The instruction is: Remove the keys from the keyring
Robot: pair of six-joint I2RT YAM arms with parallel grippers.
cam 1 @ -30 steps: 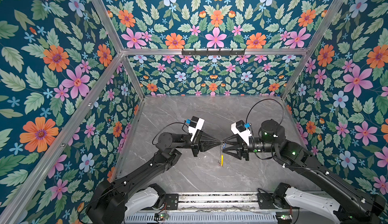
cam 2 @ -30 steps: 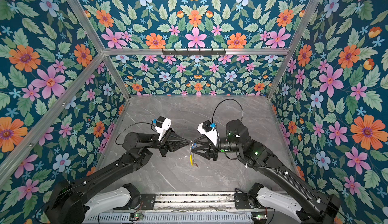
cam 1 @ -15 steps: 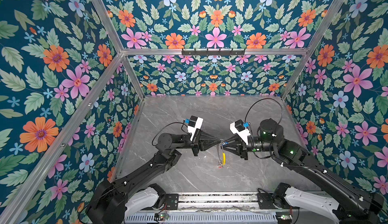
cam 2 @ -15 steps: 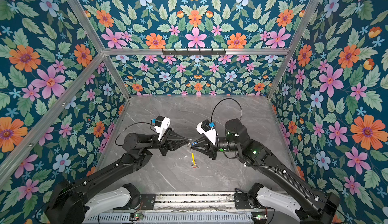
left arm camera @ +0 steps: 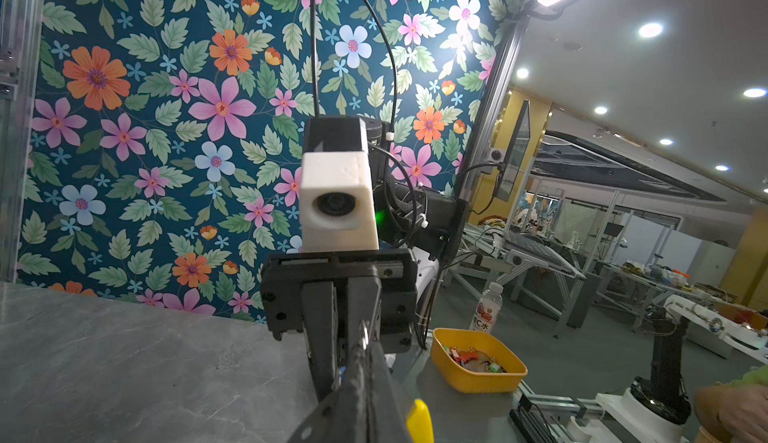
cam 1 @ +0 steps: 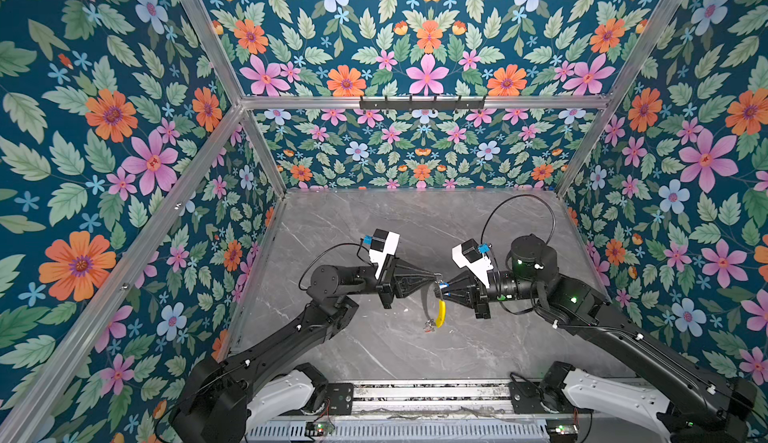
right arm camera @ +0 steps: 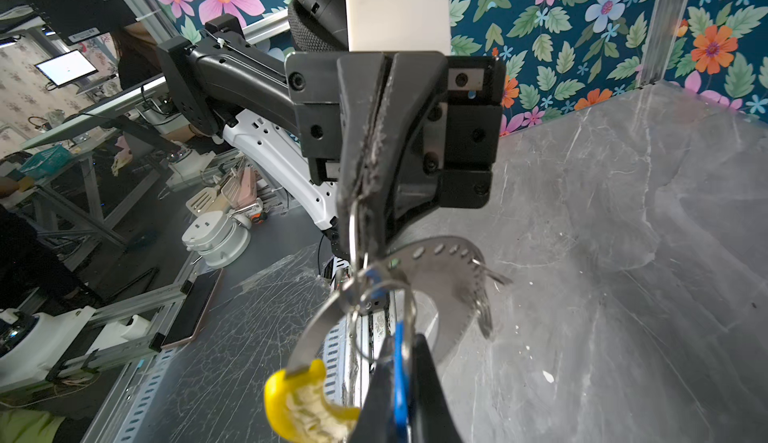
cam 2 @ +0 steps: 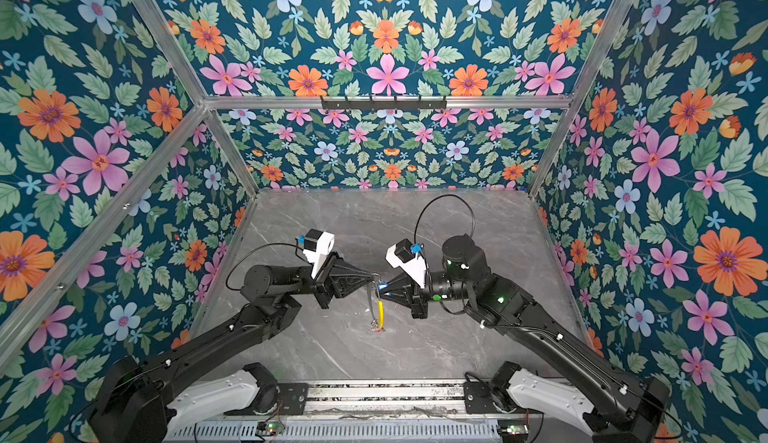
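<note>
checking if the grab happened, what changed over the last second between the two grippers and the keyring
The right gripper closed its fingers on the blue-tagged key; a second ago they stood open. The left gripper stayed shut on the keyring, which still hangs between the two above the table, yellow sleeve low. Neither arm visibly shifted.

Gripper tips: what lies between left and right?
In both top views the left gripper and right gripper nearly meet; between them only the keyring, hanging down, and a blue-tagged key.
</note>
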